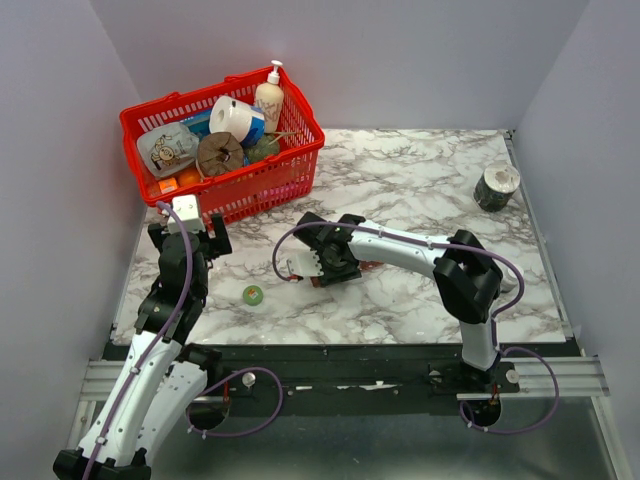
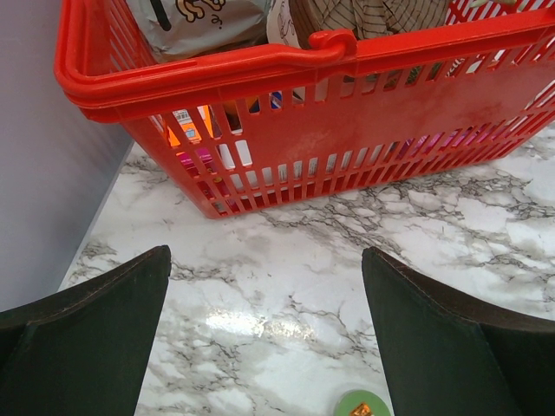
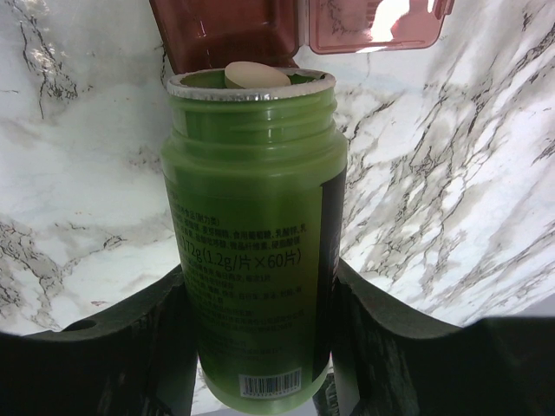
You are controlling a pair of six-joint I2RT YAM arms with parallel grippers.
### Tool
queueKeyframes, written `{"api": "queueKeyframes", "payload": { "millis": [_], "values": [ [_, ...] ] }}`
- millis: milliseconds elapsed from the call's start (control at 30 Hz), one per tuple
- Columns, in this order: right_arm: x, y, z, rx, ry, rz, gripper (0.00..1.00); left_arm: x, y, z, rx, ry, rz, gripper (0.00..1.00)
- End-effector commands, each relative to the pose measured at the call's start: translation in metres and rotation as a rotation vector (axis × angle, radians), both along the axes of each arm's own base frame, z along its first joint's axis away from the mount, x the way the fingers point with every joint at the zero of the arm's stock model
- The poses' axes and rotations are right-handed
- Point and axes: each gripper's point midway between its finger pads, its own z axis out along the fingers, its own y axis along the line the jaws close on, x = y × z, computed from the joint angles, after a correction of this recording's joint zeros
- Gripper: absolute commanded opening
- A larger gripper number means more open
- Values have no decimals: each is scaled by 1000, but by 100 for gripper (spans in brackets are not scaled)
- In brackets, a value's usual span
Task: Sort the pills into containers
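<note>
My right gripper is shut on an open green pill bottle, its fingers on both sides. The bottle is tipped with its mouth at the dark red-brown container strip, which has one clear reddish lid flipped open. A pale oval pill lies at the bottle's mouth. The strip shows partly under the gripper in the top view. The bottle's green cap lies on the marble; it also shows in the left wrist view. My left gripper is open and empty, facing the basket.
A red basket full of household items stands at the back left, close in front of the left gripper; its rim crosses the top of the left wrist view. A small grey roll sits at the back right. Walls close three sides.
</note>
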Motion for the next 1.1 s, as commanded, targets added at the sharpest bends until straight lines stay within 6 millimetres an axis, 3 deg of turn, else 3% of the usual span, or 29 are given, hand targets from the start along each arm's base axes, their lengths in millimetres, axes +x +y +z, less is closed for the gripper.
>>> {"api": "queueKeyframes", "payload": {
  "millis": [0, 1067],
  "values": [
    [3, 1, 4, -41, -30, 11, 1, -1, 0, 8, -13, -26, -7, 99],
    [3, 2, 9, -83, -70, 42, 0, -1, -1, 10, -18, -33, -11, 99]
  ]
}}
